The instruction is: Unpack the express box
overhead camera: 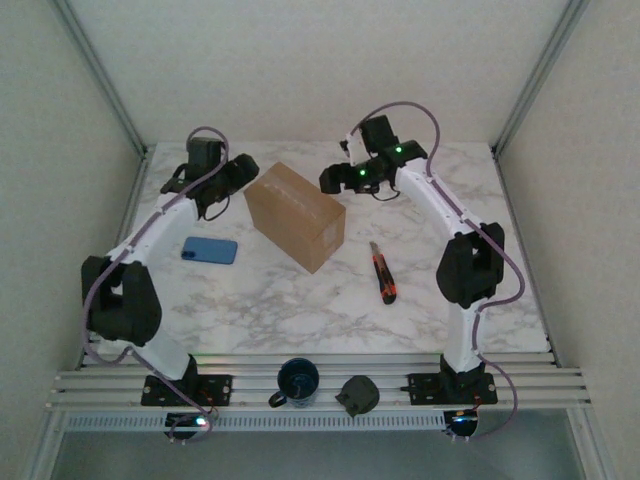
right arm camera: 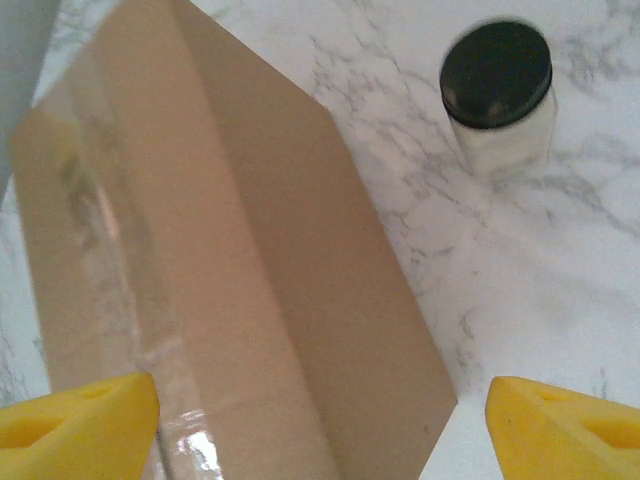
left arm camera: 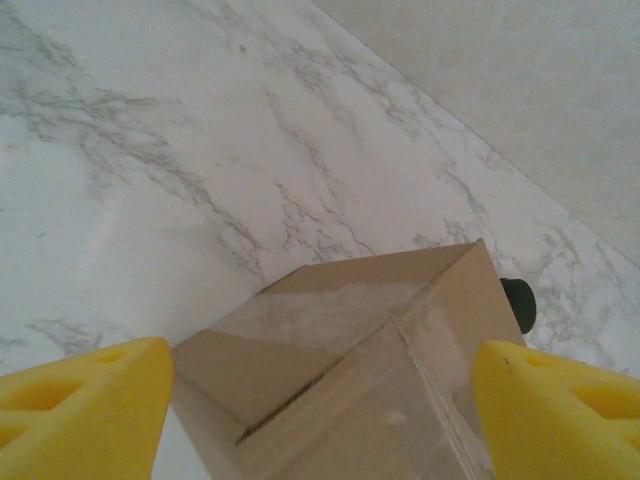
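Both arms reach forward and bend inward. The left gripper [overhead camera: 232, 178] hangs at 10 o'clock of the express box [overhead camera: 295, 215] and the right gripper [overhead camera: 338, 180] at 1 o'clock, both spread wide and holding nothing. The box stands taped shut mid-table. The right wrist camera adds a black-lidded jar [right arm camera: 497, 95] beside it. Open marble lies at 6 o'clock, between the blue phone [overhead camera: 209, 250] and the utility knife [overhead camera: 382, 272].

The left arm [overhead camera: 150, 232] and right arm [overhead camera: 428, 195] are built alike: white tubular links between bulky black joint housings [overhead camera: 122, 300], with a lilac cable [overhead camera: 400, 104] looping along each. Each stands on a black base plate [overhead camera: 185, 388]. Small green lights [overhead camera: 362, 172] glow on the right wrist. The left gripper [left arm camera: 322, 400] and right gripper [right arm camera: 322, 420] bear yellow, wedge-shaped foam pads [left arm camera: 80, 405].
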Robot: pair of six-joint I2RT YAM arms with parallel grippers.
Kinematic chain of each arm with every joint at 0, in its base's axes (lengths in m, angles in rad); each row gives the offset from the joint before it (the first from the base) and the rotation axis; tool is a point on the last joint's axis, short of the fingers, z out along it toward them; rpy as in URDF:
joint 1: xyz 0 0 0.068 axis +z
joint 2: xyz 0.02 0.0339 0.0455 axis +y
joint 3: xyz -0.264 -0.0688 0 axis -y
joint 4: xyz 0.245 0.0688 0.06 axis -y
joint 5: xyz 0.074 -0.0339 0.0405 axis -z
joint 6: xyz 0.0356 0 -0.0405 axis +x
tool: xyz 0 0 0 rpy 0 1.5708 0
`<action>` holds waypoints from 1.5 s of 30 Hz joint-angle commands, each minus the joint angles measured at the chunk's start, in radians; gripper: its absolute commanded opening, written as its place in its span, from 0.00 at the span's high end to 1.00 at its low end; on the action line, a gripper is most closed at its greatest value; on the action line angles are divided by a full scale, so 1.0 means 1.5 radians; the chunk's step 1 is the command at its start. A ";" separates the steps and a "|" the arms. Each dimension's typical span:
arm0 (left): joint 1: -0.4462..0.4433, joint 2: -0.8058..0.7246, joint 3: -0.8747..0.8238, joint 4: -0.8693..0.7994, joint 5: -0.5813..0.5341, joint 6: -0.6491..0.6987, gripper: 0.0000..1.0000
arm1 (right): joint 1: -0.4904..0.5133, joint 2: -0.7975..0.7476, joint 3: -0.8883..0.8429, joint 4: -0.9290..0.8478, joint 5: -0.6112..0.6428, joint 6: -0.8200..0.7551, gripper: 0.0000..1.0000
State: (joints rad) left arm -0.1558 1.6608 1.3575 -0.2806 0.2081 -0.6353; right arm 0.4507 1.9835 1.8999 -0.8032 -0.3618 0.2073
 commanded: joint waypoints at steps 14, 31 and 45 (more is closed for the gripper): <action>0.006 0.180 0.179 0.031 0.137 0.146 0.16 | 0.088 -0.192 -0.369 0.279 0.183 0.420 0.01; 0.004 0.133 0.054 0.085 0.219 0.142 0.17 | 0.114 -0.178 -0.406 0.364 0.223 0.501 0.01; 0.007 0.068 0.024 0.086 0.135 0.151 0.15 | 0.127 -0.238 -0.395 0.258 0.290 0.449 0.01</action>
State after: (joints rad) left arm -0.1478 1.7836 1.3560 -0.1467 0.4744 -0.4213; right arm 0.6331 1.6764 1.2732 -0.2996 -0.0048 0.9360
